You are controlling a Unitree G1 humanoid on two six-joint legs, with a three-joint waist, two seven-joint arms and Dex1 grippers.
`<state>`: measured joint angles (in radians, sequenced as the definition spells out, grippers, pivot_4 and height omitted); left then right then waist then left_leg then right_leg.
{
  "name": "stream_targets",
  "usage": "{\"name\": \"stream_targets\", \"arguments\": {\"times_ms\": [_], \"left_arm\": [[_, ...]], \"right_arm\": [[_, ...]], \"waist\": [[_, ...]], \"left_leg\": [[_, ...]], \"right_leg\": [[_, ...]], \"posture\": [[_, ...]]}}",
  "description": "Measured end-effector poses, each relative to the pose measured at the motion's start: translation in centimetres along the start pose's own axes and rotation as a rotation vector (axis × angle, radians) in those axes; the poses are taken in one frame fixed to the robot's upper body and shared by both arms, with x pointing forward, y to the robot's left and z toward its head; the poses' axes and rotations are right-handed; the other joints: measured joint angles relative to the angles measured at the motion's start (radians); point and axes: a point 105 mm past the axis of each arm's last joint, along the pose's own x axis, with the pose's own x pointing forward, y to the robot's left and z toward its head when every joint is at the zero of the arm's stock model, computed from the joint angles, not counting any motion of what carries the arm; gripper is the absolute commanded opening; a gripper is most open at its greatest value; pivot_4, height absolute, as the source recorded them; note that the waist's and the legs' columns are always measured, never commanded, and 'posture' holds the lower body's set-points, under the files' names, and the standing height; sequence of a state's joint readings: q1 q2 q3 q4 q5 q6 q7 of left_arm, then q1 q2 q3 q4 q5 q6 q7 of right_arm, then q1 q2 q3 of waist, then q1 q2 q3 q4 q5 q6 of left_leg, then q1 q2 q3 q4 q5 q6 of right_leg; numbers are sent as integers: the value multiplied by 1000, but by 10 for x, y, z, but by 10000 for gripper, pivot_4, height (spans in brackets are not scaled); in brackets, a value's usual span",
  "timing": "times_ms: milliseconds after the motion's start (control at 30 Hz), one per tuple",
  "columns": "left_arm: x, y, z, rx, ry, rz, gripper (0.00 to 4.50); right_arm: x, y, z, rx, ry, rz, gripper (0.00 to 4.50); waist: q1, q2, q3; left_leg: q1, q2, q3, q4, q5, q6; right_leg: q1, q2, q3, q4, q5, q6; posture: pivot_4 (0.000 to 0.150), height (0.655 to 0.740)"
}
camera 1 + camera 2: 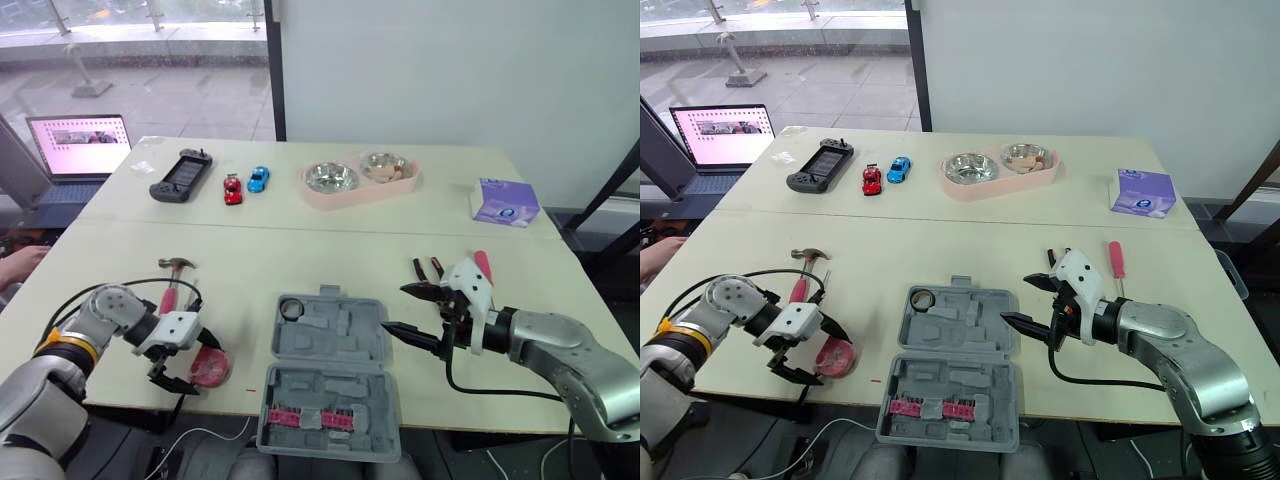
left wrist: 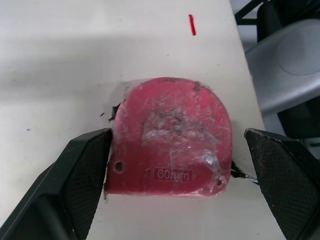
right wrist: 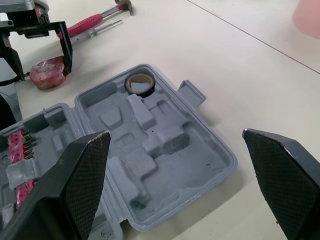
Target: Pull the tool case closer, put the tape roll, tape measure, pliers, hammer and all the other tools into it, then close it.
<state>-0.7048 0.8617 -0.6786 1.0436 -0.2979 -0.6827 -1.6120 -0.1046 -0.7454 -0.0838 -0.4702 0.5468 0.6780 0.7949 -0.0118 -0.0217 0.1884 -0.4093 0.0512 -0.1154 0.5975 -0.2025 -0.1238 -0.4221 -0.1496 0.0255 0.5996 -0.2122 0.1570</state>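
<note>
**Left gripper straddling the tape measure, not yet clamped**

My left gripper (image 1: 178, 383) is spread wide over the red tape measure (image 2: 170, 135), which lies flat close to the table's near edge. In the left wrist view one of the fingers (image 2: 85, 175) sits right at the casing's side and the other stands apart from it, so nothing is gripped.

I judge the step in hand to be this pickup. To do it well I would centre the hand first, so both pads meet the casing together. A one-sided squeeze could skid it toward the edge. Then I would close squarely and lift straight up before swinging inward.

The tool case (image 1: 340, 345) lies open just inboard, with its lower half at the table's front edge. The tape roll (image 1: 291, 308) is already seated in a far corner pocket.

My right gripper (image 1: 395, 308) hovers released beside the case's right side, holding nothing.

Farther out, the hammer (image 1: 170, 290) lies beyond my left hand. The pliers (image 1: 428, 268) and a red-handled screwdriver (image 1: 483, 265) wait behind my right.
</note>
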Motion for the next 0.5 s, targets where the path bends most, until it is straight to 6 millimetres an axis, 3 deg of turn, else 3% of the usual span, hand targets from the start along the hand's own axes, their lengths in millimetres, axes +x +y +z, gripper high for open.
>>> {"name": "stream_targets", "arguments": {"times_ms": [100,200,233,267,500], "left_arm": [[-2,1,-2,-9,3,12,44425],[-3,1,-3,-19,8,21,35676],[-4,1,-3,-26,6,27,30636],[-4,1,-3,-33,5,28,29171],[-4,1,-3,-46,-15,48,29171]], "right_arm": [[0,0,0,0,0,-1,45000],[0,0,0,-1,-1,0,45000],[0,0,1,-2,-2,0,45000],[0,0,2,-5,-3,2,45000],[2,-1,7,-19,-14,13,45000]], "waist": [[-1,0,0],[-2,0,0],[-3,0,0],[-3,0,0],[-4,0,0]], "left_leg": [[0,0,0,0,0,0],[0,0,0,0,0,0],[0,0,0,0,0,0],[0,0,0,0,0,0],[0,0,0,0,0,0]], "right_leg": [[0,0,0,0,0,0],[0,0,0,0,0,0],[0,0,0,0,0,0],[0,0,0,0,0,0],[0,0,0,0,0,0]], "posture": [[1500,7400],[1500,7400],[1500,7400],[1500,7400],[1500,7400]]}}
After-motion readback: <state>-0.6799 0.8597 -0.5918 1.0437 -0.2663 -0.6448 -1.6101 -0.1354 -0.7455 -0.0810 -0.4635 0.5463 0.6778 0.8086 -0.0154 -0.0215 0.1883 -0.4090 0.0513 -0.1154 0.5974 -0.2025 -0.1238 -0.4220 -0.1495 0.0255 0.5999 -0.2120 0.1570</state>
